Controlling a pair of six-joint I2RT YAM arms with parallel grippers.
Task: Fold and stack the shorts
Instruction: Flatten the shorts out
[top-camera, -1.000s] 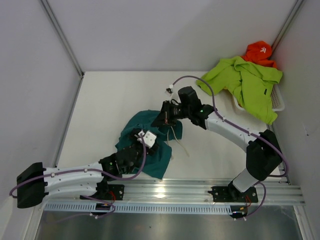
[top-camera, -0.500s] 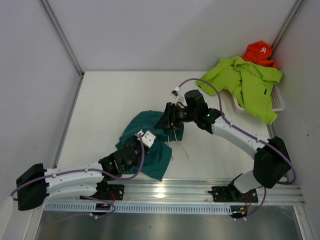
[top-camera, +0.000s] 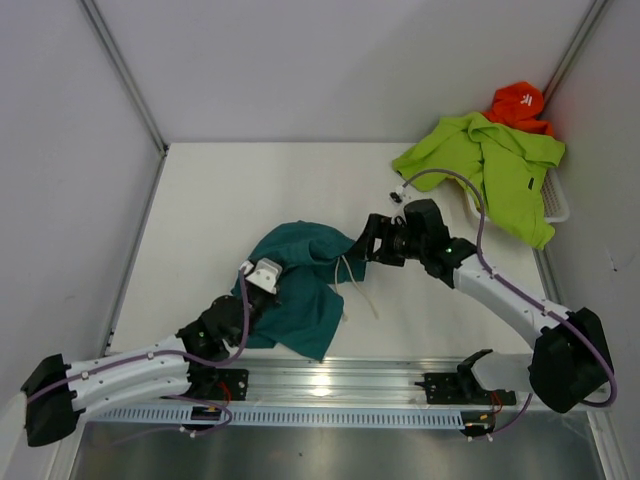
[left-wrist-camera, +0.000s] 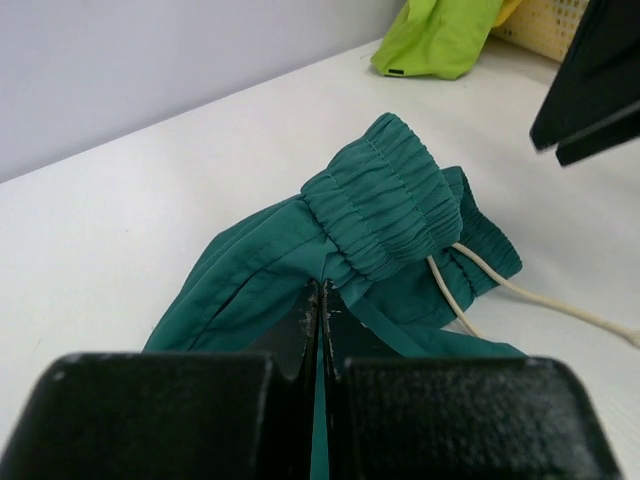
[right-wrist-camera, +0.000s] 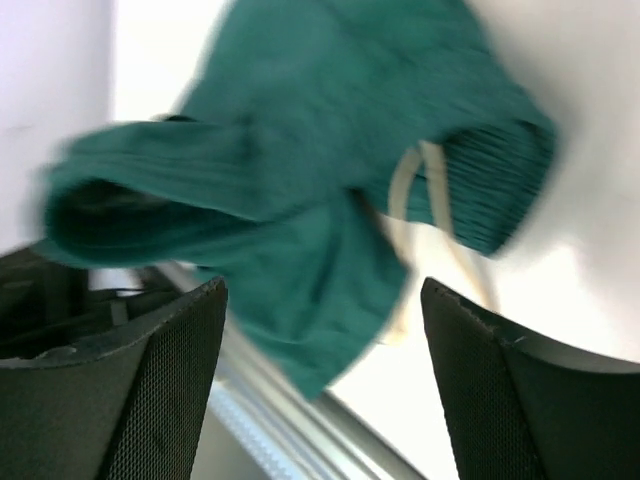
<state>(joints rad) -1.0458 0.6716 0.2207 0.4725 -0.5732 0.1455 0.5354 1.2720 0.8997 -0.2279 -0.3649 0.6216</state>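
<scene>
there, lime shorts (top-camera: 490, 165) draped over white basket (top-camera: 556, 206), orange cloth (top-camera: 517, 102) behind

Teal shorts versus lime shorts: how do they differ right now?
The teal shorts lie bunched mid-table; the lime shorts drape over the basket at the far right. The left fingers pinch the teal shorts; nothing touches the lime shorts. The teal shorts trail a white drawstring; the lime shorts show none. Both are unfolded.
</scene>
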